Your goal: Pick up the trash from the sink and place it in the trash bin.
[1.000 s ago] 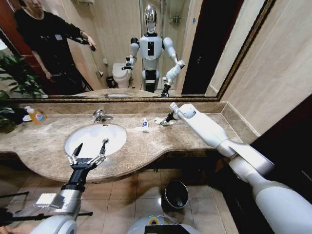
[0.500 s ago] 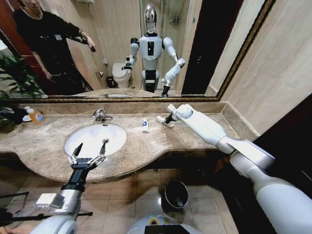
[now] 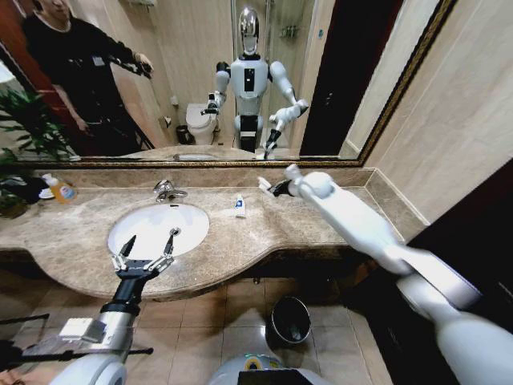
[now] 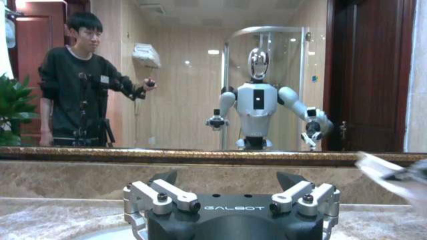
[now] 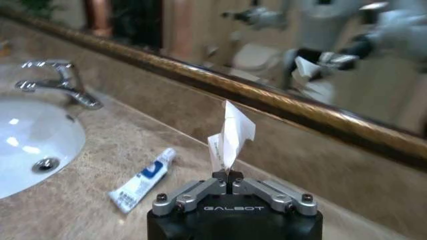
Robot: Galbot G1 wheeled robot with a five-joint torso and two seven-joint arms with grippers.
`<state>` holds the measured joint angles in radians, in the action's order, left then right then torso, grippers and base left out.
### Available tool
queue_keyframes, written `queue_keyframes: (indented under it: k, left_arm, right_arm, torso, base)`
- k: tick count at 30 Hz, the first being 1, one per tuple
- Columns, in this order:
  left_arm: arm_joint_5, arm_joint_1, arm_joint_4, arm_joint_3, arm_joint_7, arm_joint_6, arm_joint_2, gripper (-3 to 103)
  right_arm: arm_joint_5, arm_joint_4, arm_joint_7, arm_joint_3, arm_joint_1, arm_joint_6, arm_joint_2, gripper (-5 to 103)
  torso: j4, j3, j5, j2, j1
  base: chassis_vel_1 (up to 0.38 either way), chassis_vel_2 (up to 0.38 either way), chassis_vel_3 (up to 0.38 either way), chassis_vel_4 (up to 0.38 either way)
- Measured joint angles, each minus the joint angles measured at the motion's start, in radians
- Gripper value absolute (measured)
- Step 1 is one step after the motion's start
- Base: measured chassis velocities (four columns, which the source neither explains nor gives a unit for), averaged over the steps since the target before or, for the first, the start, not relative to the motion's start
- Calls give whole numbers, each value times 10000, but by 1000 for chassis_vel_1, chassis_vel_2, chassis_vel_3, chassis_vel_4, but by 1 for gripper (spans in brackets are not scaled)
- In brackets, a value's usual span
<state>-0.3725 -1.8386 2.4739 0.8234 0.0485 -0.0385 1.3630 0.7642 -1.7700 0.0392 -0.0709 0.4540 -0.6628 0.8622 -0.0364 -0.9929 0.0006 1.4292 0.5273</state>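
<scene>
White oval sink [image 3: 158, 228] at left centre, set in beige-brown veined marble counter [image 3: 264, 233]. White tube [image 3: 240, 205] with blue marks mid-frame. White crumpled paper [image 5: 231, 134]. Glossy black bin [image 3: 289, 320] at bottom. Yellow bottle [image 3: 59, 189], white top, far left.

Readable text, as I see it from the wrist cameras:

1. "GALBOT", pale capitals on the black body of the left hand [image 4: 230, 192], just below the spread fingers.
2. "GALBOT", the same lettering on the black body of the right hand [image 5: 229, 176], under its closed fingers.
3. White tube [image 5: 143, 180] lying on the bench [image 5: 80, 200]: blue marks on it, too small for me to read.

I can read no numbers or signs elsewhere.
</scene>
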Motion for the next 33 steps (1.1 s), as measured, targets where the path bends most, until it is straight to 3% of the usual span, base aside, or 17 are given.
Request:
queue_keyframes:
  k: [1, 3, 4, 6, 8, 9, 12, 14, 20, 22, 23, 26, 33]
  left_arm:
    - [0, 0, 0, -2, 7, 0, 0, 100]
    - [0, 0, -1, -3, 11, 0, 0, 100]
    - [0, 0, -1, -1, 0, 0, -1, 100]
    - [0, 0, 0, 1, -2, 0, 0, 100]
    - [0, -1, 0, 0, 0, 0, 0, 100]
    - [0, -1, 0, 0, 0, 0, 0, 100]
    - [0, 0, 0, -1, 2, 0, -1, 100]
    - [0, 0, 0, -1, 4, 0, 0, 100]
    - [0, 0, 0, -1, 2, 0, 0, 100]
    - [0, 0, 0, -1, 3, 0, 0, 100]
    - [0, 0, 0, -1, 3, 0, 0, 100]
    - [0, 0, -1, -2, 3, 0, 1, 100]
    - [0, 0, -1, -2, 3, 0, 0, 100]
  right_arm:
    - [213, -778, 726, 543, 879, 281, -209, 0]
    - [386, -1849, 1360, 1836, 2459, 401, -283, 0]
    - [522, -2397, 1395, 2832, 3659, 160, -257, 0]
    - [573, -2675, 1295, 3483, 4404, -6, -257, 0]
    - [262, -3445, 152, 5532, 6813, -230, -360, 0]
    - [262, -3445, 152, 5532, 6813, -230, -360, 0]
    - [-582, -3962, -1625, 7316, 9684, -215, -241, 0]
    - [-1182, -3930, -2141, 7794, 10828, 121, 93, 0]
    - [-2566, -2910, -2791, 7475, 11719, 793, 1118, 0]
    - [-3821, -1653, -3024, 6823, 11295, 1204, 1935, 0]
    - [-3821, -1653, -3024, 6823, 11295, 1204, 1935, 0]
    - [-5431, 861, -2954, 5993, 10376, 2102, 3273, 0]
    - [-6982, 3697, -2669, 5450, 9474, 3301, 4651, 0]
  torso:
    - [-1, -1, 0, 0, 0]
    - [-3, 2, -6, 1, -1]
    - [-5, 1, -3, 0, -2]
    - [-6, 0, 2, 0, 0]
    - [-7, 0, -7, 0, 1]
    - [-7, 0, -7, 0, 1]
    - [1, 1, -4, 1, 0]
    - [1, 2, -6, 1, -1]
    - [-3, 0, -14, 1, 0]
    - [-4, -1, -3, 1, 2]
    - [-4, -1, -3, 1, 2]
    - [-7, -1, -8, 0, 4]
    - [-5, -2, -5, -1, 3]
  base:
    - [0, 0, 0, 0]
    - [0, 0, 0, 0]
    - [0, 0, 0, 0]
    - [0, 0, 0, 0]
    - [0, 0, 0, 0]
    - [0, 0, 0, 0]
    - [0, 0, 0, 0]
    - [0, 0, 0, 0]
    - [0, 0, 0, 0]
    - [0, 0, 0, 0]
    - [0, 0, 0, 0]
    - [0, 0, 0, 0]
    - [0, 0, 0, 0]
